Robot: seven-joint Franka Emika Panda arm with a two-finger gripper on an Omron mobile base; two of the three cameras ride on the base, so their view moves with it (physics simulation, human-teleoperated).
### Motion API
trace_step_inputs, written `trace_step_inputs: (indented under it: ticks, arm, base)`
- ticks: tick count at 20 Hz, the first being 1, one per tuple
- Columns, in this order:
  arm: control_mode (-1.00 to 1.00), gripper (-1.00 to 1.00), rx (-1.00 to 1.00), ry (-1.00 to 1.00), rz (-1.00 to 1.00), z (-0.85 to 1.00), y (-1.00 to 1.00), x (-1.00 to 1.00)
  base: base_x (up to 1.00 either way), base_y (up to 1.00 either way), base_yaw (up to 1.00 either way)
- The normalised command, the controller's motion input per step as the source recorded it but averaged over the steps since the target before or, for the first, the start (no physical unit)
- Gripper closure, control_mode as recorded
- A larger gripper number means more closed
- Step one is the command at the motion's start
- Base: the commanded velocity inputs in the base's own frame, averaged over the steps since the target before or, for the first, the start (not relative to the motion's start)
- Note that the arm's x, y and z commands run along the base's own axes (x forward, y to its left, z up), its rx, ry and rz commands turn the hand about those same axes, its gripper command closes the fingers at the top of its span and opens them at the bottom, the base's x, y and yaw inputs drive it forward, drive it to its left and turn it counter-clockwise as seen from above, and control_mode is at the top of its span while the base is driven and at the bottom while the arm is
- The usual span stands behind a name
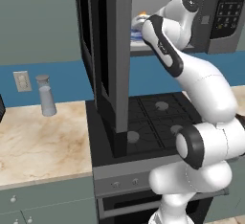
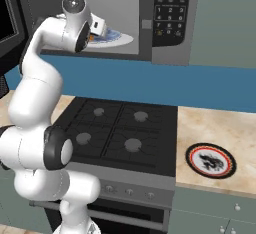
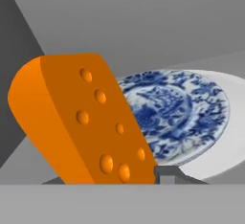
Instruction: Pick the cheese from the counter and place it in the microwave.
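Observation:
My arm reaches up into the open microwave (image 2: 170, 23), whose tall black door (image 1: 112, 50) swings out to the left. My gripper (image 3: 125, 173) is shut on the cheese (image 3: 76, 122), an orange wedge with round holes that it holds tilted. One dark fingertip (image 3: 167, 174) presses the wedge's right edge; the other is hidden behind it. Just past the cheese a blue-and-white patterned plate (image 3: 182, 113) lies on a larger white round plate in the microwave. From the base, the cheese (image 2: 91, 37) is a small orange spot at the gripper (image 2: 97, 30), at the near edge of the plate (image 2: 117, 39).
Below the microwave lies the black gas stovetop (image 2: 120, 133). The beige counter (image 2: 215, 123) to its right carries a round black-and-red dish (image 2: 210, 160). On the counter (image 1: 38, 141) to the left stands a grey shaker (image 1: 46, 95) by a wall outlet (image 1: 22, 81).

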Motion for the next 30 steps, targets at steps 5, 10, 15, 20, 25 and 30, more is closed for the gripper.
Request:
trace_step_inputs:
  ticks: [5,10,15,20,25,30]
  arm:
    - [-1.0,1.0,-0.04,0.0,0.0,-0.03,0.29,0.45]
    - [-1.0,1.0,-0.06,0.0,0.0,-0.28,0.16,0.45]
    - [-1.0,1.0,-0.07,0.0,0.0,-0.1,0.0,0.15]
    - [-1.0,1.0,-0.06,0.05,0.0,-0.14,-0.02,0.16]
    - [-1.0,1.0,-0.02,0.04,0.0,-0.18,-0.06,0.36]
    - [-1.0,1.0,0.0,0.02,0.0,-0.02,-0.05,0.23]
  base:
    - [0.0,0.0,0.0]
    - [0.0,0.0,0.0]
    - [0.0,0.0,0.0]
    - [0.0,0.0,0.0]
    - [0.0,0.0,0.0]
    - [0.0,0.0,0.0]
